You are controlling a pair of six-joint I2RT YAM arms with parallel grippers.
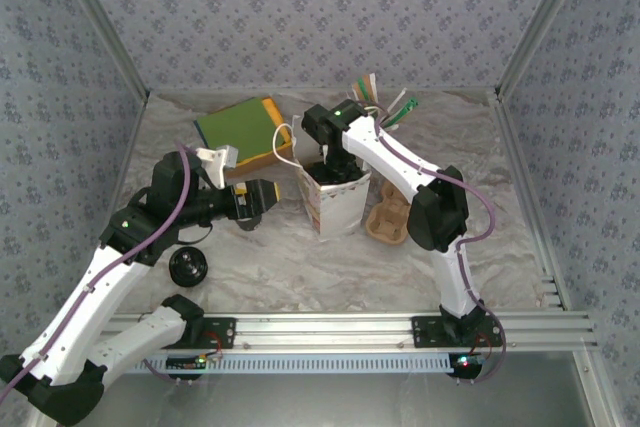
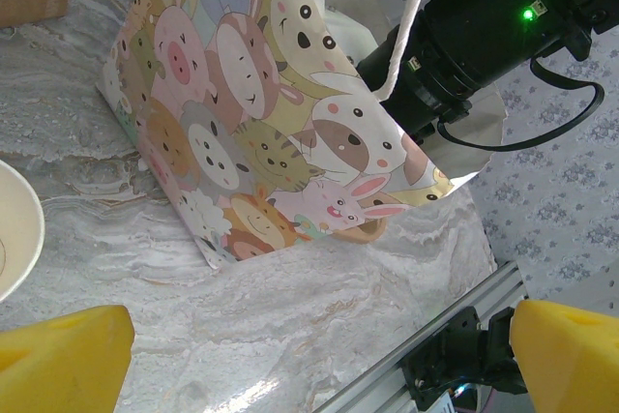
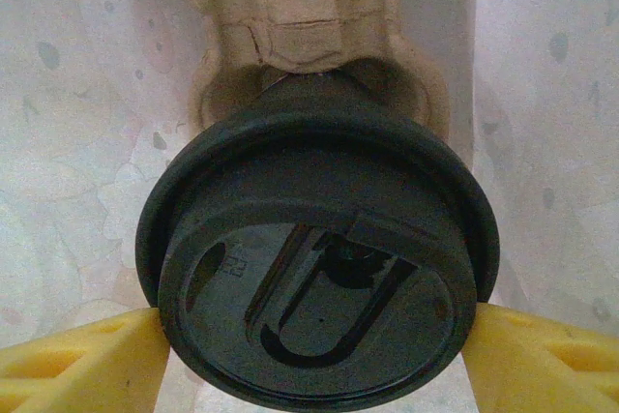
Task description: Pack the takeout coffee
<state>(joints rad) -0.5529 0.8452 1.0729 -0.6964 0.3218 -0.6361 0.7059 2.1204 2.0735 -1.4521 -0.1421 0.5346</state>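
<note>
The takeout coffee (image 3: 317, 268) shows from above as a round black lid with a dark cup under it. The cup's foot stands in a socket of a pulp cup holder (image 3: 300, 21), with pale walls around it. My right gripper (image 3: 314, 360) is shut on the lid, one yellow finger (image 3: 82, 360) touching each side of the rim. From above, the right gripper (image 1: 328, 169) reaches down into the mouth of the cartoon-animal paper bag (image 1: 338, 205). My left gripper (image 1: 262, 202) stands open and empty just left of the bag (image 2: 261, 113), its yellow fingers (image 2: 58, 360) wide apart over bare tabletop.
A loose black lid (image 1: 188, 267) lies at the front left. A cream-lined cup rim (image 2: 14, 229) sits near the left gripper. A pulp carrier (image 1: 390, 217) lies right of the bag. A green and yellow box (image 1: 240, 132) and some stirrers (image 1: 378, 99) are at the back.
</note>
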